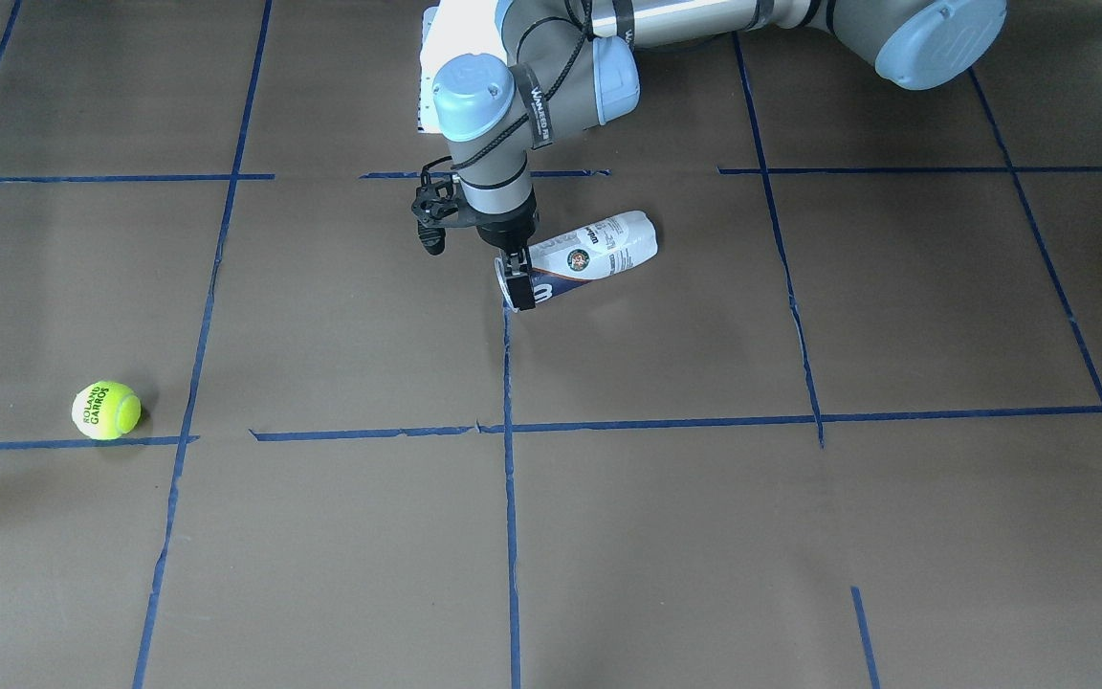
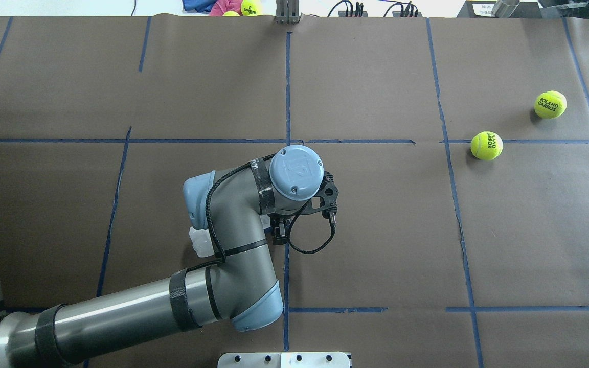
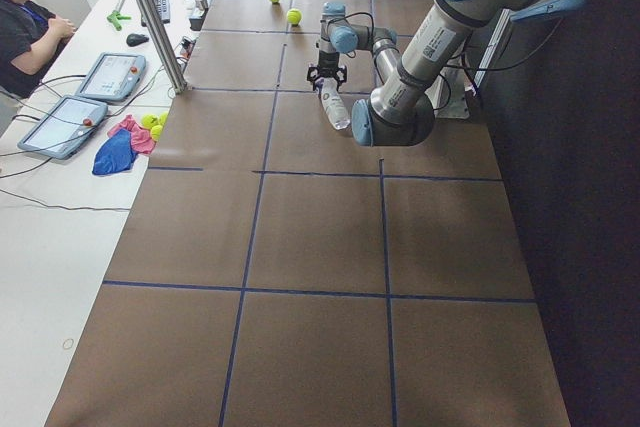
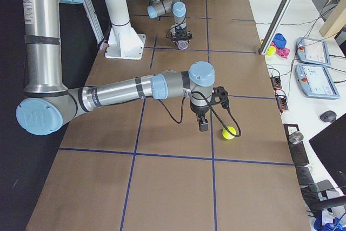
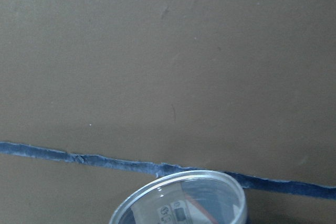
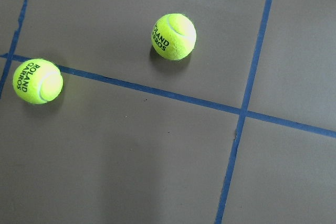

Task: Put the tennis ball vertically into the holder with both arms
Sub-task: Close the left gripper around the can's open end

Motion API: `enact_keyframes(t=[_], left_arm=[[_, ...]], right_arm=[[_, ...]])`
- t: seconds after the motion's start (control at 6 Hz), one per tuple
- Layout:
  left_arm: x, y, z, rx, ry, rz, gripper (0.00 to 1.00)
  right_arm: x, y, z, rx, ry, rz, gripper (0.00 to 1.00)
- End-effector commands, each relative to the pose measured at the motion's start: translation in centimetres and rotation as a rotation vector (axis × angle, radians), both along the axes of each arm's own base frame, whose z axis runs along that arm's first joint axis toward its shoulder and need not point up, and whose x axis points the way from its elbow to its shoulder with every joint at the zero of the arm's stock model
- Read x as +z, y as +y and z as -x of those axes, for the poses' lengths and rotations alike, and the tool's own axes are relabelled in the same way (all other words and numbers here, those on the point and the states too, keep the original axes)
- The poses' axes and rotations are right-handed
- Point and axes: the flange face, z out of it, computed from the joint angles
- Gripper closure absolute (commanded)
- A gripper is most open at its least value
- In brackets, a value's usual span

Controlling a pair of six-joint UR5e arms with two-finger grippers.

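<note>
1. Holder (image 5: 178, 203) rim lies closest to the lens in the left wrist view, at the bottom edge. It is clear and open. A printed label shows through the wall, too small to read. A blue tape line (image 5: 79, 157) crosses the brown table (image 5: 168, 51) behind it. No fingers show here.
2. Front-facing view: the left gripper (image 1: 518, 284) points straight down at the holder's mouth, fingers fully open. The holder lies on its side near the table's middle, closed end away from the gripper. Grasping at the mouth presumably lets the arm tip it upright, opening upward. The label carries a navy band and a round emblem; its lettering is not reliably legible.
3. Overhead view: the left arm (image 2: 233, 245) hides nearly all of the holder. The near tennis ball (image 2: 486, 145) and far tennis ball (image 2: 550, 104) lie well apart from it, toward the robot's right. Each is printed "ROLAND GARROS".
4. Exterior right view: the right gripper (image 4: 204, 125) hangs near one ball, probably staged to collect it. Whether its fingers are apart or together cannot be told.
5. Right wrist view: both balls, same lettering readable; no fingers in frame.
</note>
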Motion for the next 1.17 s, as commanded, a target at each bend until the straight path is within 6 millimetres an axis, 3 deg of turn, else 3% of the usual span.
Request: enact_keyframes(t=[0.0,0.17,0.33,0.83,1.0], left_arm=[[1.8,0.2,-0.2,-0.011,-0.021,0.022,0.00],[1.6,0.2,-0.2,-0.018,-0.016,0.031,0.01],[1.1,0.2,0.0,-0.046,-0.002,0.055,0.17],[-0.6,-0.4,1.0,-0.109,0.054,0.078,0.32],[-2.9,-2.4,4.4,-0.131,0.117,0.083,0.33]], right_arm=[[-0.1,0.0,0.1,-0.002,0.000,-0.001,0.00],[0.0,-0.1,0.1,-0.002,0.002,-0.001,0.00],[0.0,-0.1,0.1,-0.002,0.002,-0.001,0.00],[-0.3,-0.3,0.3,-0.007,0.003,-0.007,0.00],[-0.3,-0.4,0.4,-0.007,0.003,-0.008,0.00]])
